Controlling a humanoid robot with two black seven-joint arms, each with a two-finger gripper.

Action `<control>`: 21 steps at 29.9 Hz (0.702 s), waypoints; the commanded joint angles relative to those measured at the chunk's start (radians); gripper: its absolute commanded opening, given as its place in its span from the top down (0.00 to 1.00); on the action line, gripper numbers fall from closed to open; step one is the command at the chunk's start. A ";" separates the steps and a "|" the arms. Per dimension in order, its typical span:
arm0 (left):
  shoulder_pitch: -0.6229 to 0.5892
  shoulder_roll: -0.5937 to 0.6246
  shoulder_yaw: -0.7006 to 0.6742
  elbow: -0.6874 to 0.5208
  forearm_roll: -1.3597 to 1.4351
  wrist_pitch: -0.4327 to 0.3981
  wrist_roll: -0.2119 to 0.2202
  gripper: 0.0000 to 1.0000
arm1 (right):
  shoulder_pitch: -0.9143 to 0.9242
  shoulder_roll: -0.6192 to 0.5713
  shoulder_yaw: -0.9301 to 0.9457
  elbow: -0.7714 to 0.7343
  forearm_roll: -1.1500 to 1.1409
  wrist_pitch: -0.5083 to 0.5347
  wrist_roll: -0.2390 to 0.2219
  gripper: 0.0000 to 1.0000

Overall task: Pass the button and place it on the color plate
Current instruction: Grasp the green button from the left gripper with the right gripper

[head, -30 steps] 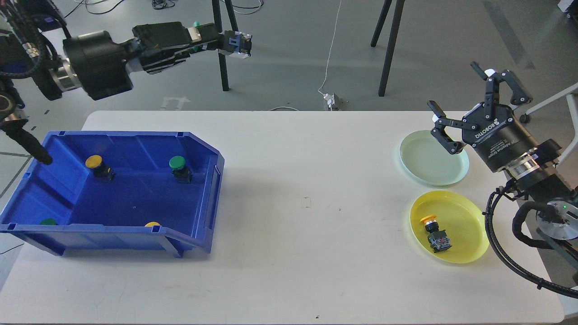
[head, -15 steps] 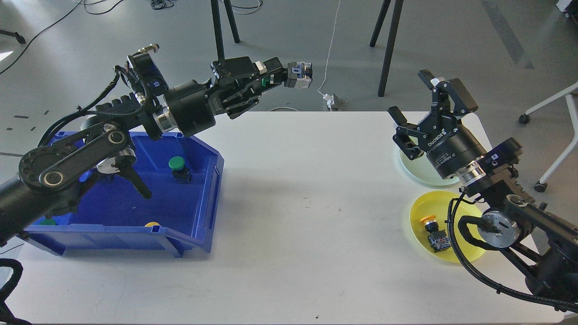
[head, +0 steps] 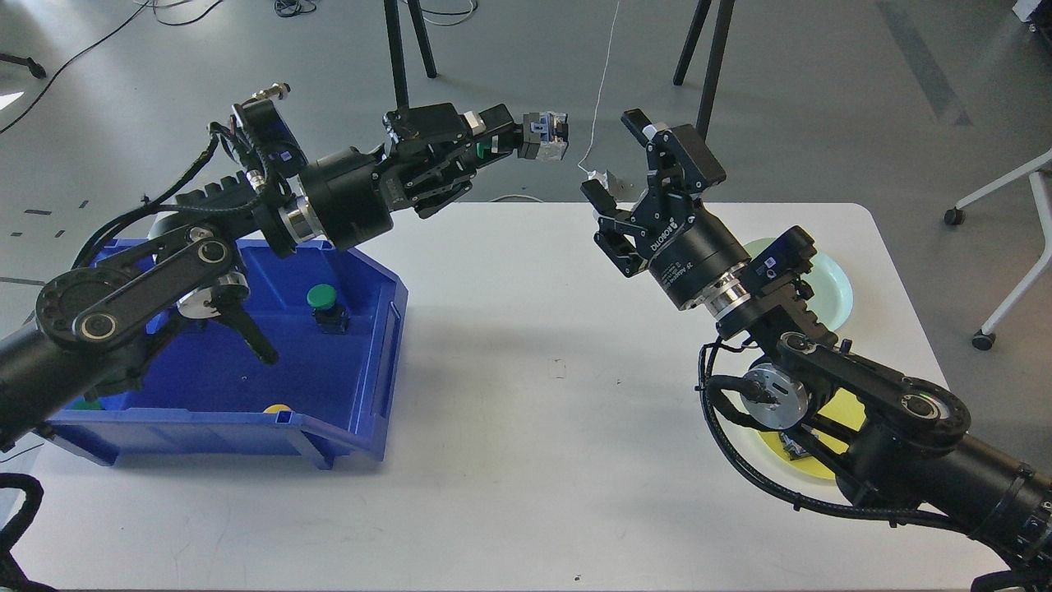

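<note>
Nearest, the yellow plate (head: 846, 415) lies mostly hidden under the right arm, and what it holds cannot be told. On the white counter (head: 534, 427) the blue bin (head: 362, 362) holds a green button (head: 323, 298). Beyond, the green plate (head: 834, 284) looks bare. Farthest, the left pincer (head: 485, 146) pinches a green-capped button (head: 544, 136) aloft; the right pincer (head: 633, 177), spread wide, is nearing it: handover and placing remain

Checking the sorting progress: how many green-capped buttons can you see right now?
2 clearly: one green button standing in the blue bin, one held in the left gripper. A green speck at the bin's near-left corner may be a third; the arm may hide more.
</note>
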 commanded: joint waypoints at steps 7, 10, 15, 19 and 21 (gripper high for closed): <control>-0.001 -0.011 0.000 0.014 0.000 0.000 0.000 0.90 | 0.075 0.054 -0.035 -0.026 0.002 -0.003 0.000 0.03; -0.001 -0.009 0.000 0.014 0.000 0.000 0.000 0.90 | 0.096 0.070 -0.051 -0.037 0.002 -0.003 0.000 0.03; 0.000 -0.009 -0.001 0.014 -0.003 0.000 0.000 0.90 | 0.113 0.088 -0.078 -0.051 0.003 -0.003 0.000 0.03; 0.000 -0.009 -0.001 0.016 -0.008 0.000 0.000 0.90 | 0.113 0.107 -0.078 -0.060 0.005 -0.003 0.000 0.03; 0.000 -0.009 -0.001 0.016 -0.008 0.000 0.000 0.90 | 0.115 0.107 -0.078 -0.060 0.009 -0.003 0.000 0.04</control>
